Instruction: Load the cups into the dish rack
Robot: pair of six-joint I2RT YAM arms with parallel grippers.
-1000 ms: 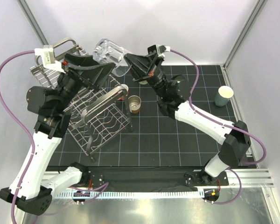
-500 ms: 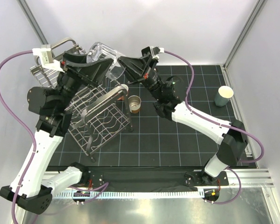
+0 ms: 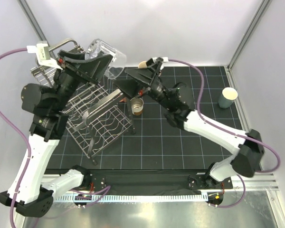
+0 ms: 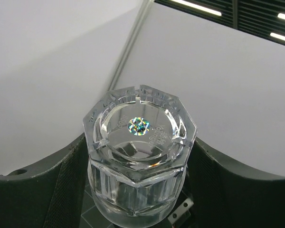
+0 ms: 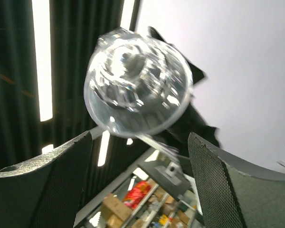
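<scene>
A clear glass (image 3: 103,51) is held in the air above the far end of the dish rack (image 3: 100,124), with my left gripper (image 3: 100,60) shut on its sides. In the left wrist view the glass (image 4: 140,156) fills the gap between both fingers, its thick faceted base facing the camera. My right gripper (image 3: 119,80) stands open just right of the glass, not touching it. The right wrist view looks into the glass's mouth (image 5: 135,85) beyond the open right gripper (image 5: 140,138). A small brown-based cup (image 3: 137,106) stands on the mat beside the rack. A grey-teal tumbler (image 3: 227,98) stands far right.
The silver wire rack lies tilted on the left of the black gridded mat (image 3: 180,142), its thick loop handles (image 3: 104,103) sticking up. Both arms reach toward each other above the rack's far right corner. White walls close in the back and both sides.
The glass has passed from my right gripper to my left. The left jaws closed on it and lifted it leftward; the right jaws opened and drew back down.
</scene>
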